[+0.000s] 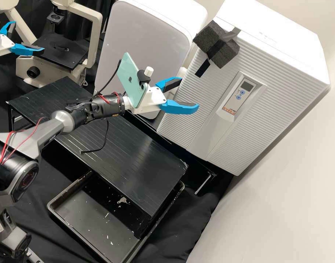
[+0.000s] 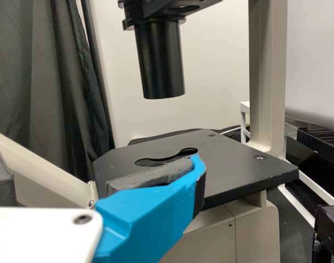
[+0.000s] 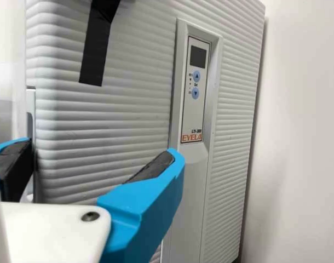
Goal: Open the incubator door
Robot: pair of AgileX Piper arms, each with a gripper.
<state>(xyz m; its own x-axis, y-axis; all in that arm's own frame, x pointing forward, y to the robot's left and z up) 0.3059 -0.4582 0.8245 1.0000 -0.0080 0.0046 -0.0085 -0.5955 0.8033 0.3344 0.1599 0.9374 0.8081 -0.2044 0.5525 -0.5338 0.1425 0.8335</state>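
You are looking at the closed incubator door [image 1: 207, 91]; its long side is running upright beyond the gap between the right fingers [image 1: 179, 106], which are standing wide apart, gripping nothing. A side handle [image 3: 30, 104] (handle by my reading) is lying ahead, along that side. Your left fingers [image 1: 23, 49], spread and empty, are hanging much farther off.

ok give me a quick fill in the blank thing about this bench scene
The right pincer, open, faces the closed door of the ____.
The left pincer is near the black stage of a ____.
The control panel has a dark display and ____ round blue buttons.
A mint-green ____ is mounted on the right arm.

Missing words: incubator; microscope; two; phone
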